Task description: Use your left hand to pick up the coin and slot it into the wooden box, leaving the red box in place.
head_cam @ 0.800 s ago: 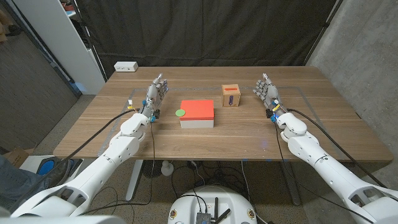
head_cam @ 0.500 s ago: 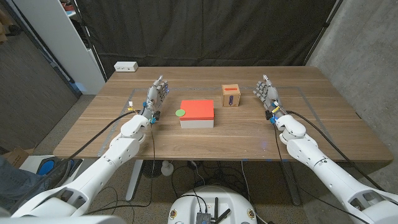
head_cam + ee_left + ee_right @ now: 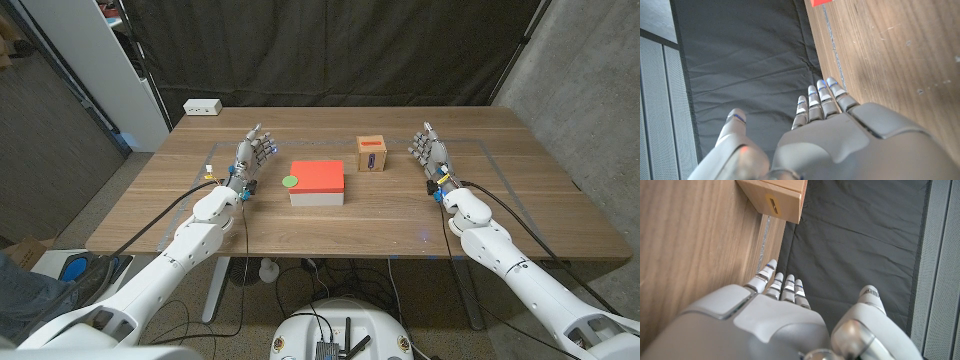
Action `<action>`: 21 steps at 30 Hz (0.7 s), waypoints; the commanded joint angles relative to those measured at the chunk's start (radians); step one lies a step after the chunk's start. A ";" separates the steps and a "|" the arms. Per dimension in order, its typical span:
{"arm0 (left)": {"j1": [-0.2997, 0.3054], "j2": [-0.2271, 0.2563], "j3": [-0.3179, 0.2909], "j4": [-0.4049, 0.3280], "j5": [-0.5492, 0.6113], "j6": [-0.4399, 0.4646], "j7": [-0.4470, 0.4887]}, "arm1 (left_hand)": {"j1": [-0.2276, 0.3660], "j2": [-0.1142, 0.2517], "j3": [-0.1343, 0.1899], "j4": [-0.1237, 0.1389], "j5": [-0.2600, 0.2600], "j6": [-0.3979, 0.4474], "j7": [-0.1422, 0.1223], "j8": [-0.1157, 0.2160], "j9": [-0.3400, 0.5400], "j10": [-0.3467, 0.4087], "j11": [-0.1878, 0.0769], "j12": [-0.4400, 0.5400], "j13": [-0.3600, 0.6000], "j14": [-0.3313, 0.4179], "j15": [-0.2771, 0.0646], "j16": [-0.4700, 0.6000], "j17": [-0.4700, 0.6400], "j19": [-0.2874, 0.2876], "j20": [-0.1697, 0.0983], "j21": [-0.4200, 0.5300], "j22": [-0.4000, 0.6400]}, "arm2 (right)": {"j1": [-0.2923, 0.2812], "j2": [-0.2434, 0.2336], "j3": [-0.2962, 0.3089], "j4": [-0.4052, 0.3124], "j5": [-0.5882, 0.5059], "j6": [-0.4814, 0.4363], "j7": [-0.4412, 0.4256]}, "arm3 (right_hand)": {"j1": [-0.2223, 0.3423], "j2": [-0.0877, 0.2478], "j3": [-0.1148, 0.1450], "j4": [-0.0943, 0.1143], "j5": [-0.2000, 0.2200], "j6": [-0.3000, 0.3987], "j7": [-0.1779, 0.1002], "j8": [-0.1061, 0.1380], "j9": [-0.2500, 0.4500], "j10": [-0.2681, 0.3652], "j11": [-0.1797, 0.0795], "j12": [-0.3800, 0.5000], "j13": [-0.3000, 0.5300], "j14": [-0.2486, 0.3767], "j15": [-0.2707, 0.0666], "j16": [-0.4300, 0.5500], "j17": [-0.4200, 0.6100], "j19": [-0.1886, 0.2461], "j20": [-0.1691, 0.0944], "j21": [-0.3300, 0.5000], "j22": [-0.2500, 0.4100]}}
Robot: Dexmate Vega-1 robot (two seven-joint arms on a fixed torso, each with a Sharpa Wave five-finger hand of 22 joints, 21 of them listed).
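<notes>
A green coin (image 3: 290, 182) lies on the near left corner of the red box (image 3: 319, 180), which has a red lid over white sides and sits mid-table. A corner of the red box (image 3: 821, 2) also shows in the left wrist view. The small wooden box (image 3: 372, 154) stands beyond and to the right of it, with a dark slot in its near face; its slotted side (image 3: 774, 199) appears in the right wrist view. My left hand (image 3: 251, 155) stands partly open just left of the red box, fingers starting to curl, holding nothing. My right hand (image 3: 431, 151) stands open right of the wooden box.
A white power strip (image 3: 202, 107) lies at the table's far left corner. Black curtain hangs behind the table (image 3: 330, 226). Cables run along both forearms. Bare wood lies in front of the red box and between the boxes and each hand.
Both hands have shifted very slightly, the left one a little toward the red box. The coin and both boxes have not moved.
</notes>
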 commanded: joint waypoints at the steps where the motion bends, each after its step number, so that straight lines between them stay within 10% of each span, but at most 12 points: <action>1: 0.020 0.030 -0.008 -0.073 -0.010 0.092 0.060 | -0.003 0.017 0.006 0.000 0.005 0.046 0.008 0.009 0.003 0.133 -0.011 0.038 0.016 0.177 -0.038 0.055 0.017 0.099 -0.011 0.057 0.027 | -0.022 0.004 0.002 -0.024 -0.006 0.003 -0.025 | 0.008 0.007 0.007 -0.001 0.004 0.002 -0.001 0.006 0.003 0.004 0.006 0.008 0.001 0.004 0.008 0.005 0.001 0.007 0.000 0.002 0.005; 10: 0.021 0.047 -0.013 -0.100 -0.030 0.140 0.062 | 0.004 0.031 0.018 -0.004 0.005 0.178 0.033 0.023 0.004 0.525 -0.048 0.162 0.070 0.521 -0.107 0.210 0.054 0.319 -0.071 0.220 0.117 | -0.032 0.008 0.003 -0.035 -0.017 0.014 -0.045 | 0.010 0.010 0.009 -0.002 0.004 0.003 -0.003 0.007 0.003 0.009 0.008 0.009 0.002 0.007 0.007 0.006 0.000 0.011 0.001 0.003 0.005; 16: 0.033 0.061 -0.024 -0.134 -0.057 0.183 0.075 | 0.037 0.033 0.036 -0.025 0.005 0.253 0.042 0.030 0.005 0.656 -0.065 0.203 0.100 0.605 -0.133 0.284 0.081 0.374 -0.076 0.283 0.174 | -0.039 0.011 0.004 -0.047 -0.025 0.016 -0.065 | 0.012 0.014 0.010 -0.004 0.004 0.004 -0.004 0.007 0.003 0.012 0.008 0.009 0.002 0.011 0.007 0.007 -0.001 0.012 0.002 0.002 0.005; 21: 0.048 0.067 -0.038 -0.162 -0.079 0.213 0.104 | 0.101 0.018 0.035 -0.035 0.003 0.367 0.050 0.022 0.007 0.906 -0.104 0.330 0.207 0.684 -0.171 0.469 0.215 0.448 -0.105 0.423 0.327 | -0.044 0.015 0.004 -0.053 -0.028 0.017 -0.075 | 0.015 0.017 0.012 -0.005 0.004 0.005 -0.005 0.008 0.003 0.015 0.008 0.010 0.002 0.014 0.009 0.008 -0.003 0.013 0.003 0.002 0.005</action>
